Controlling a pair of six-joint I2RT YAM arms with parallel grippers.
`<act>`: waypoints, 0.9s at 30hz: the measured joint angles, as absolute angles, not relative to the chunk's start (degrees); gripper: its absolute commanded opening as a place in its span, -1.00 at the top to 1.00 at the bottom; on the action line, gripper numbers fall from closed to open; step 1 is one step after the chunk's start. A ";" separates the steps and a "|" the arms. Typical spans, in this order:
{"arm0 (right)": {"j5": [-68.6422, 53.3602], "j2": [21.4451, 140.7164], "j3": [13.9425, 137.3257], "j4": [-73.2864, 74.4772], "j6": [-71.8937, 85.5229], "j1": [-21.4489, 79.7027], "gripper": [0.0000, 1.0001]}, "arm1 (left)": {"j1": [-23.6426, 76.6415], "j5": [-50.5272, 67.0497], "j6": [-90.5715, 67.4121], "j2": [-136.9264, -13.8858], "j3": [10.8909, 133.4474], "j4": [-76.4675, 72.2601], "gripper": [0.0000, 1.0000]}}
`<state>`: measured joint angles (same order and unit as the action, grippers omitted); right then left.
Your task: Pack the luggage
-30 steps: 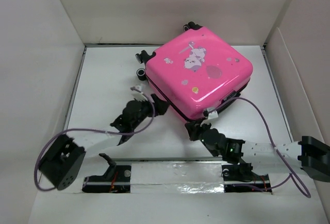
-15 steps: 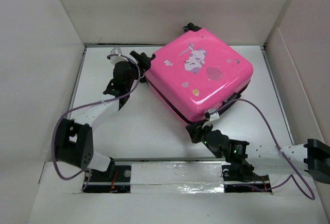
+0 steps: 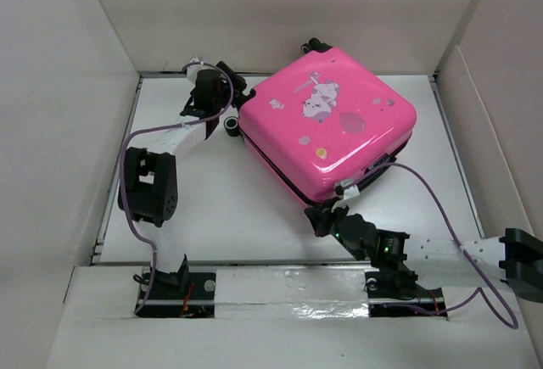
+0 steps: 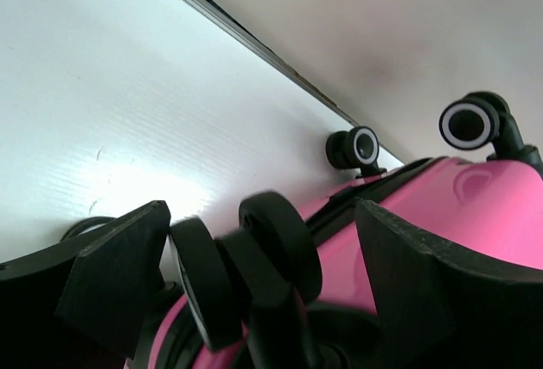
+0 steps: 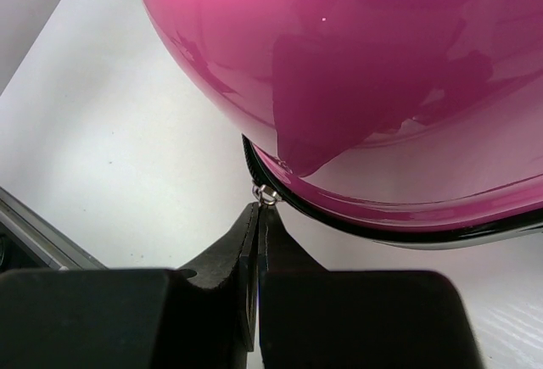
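Note:
The pink suitcase (image 3: 327, 123) lies closed and flat on the white table, with its black wheels toward the back left. My left gripper (image 3: 224, 91) is open at the suitcase's far left corner. In the left wrist view its fingers (image 4: 114, 271) stand on either side of a black double wheel (image 4: 254, 254) without clamping it. My right gripper (image 3: 321, 215) is at the suitcase's near corner. In the right wrist view it (image 5: 259, 216) is shut on the small metal zipper pull (image 5: 267, 194) at the black zipper trim under the pink shell (image 5: 356, 72).
White walls box in the table on the left, back and right. The back wall runs close behind the wheels (image 4: 356, 147). A purple cable (image 3: 441, 208) loops from the right arm past the suitcase's near right side.
My left arm has swung from the near middle of the table up to the suitcase's far left wheels. The right gripper has stayed at the near corner.

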<state>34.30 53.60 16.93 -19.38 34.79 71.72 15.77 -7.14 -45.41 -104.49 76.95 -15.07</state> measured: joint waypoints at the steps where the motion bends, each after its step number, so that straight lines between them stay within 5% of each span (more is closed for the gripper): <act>1: 34.28 53.60 16.91 -19.33 34.76 71.72 1.00 | 15.49 -6.63 -45.69 -104.84 77.21 -15.07 -0.65; 5: 34.22 53.60 16.91 -19.31 34.76 71.72 1.00 | 14.02 -4.56 -47.16 -107.28 78.24 -15.64 -0.38; 9: 34.20 53.49 16.93 -19.29 34.76 71.72 1.00 | 13.08 -1.43 -48.69 -108.25 78.32 -17.15 -0.32; 23: 34.17 53.30 16.99 -18.74 34.76 71.77 1.00 | 12.67 3.14 -55.42 -108.18 73.78 -25.08 -0.60; 26: 34.17 53.30 16.99 -18.72 34.76 71.77 1.00 | 12.67 3.16 -56.42 -108.18 73.73 -25.02 -0.20; 27: 34.17 53.30 16.99 -18.72 34.76 71.77 1.00 | 12.67 3.16 -56.77 -108.18 73.60 -25.02 0.11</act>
<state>34.17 53.30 16.99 -18.72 34.76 71.77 12.67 3.16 -56.77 -108.18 73.60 -25.02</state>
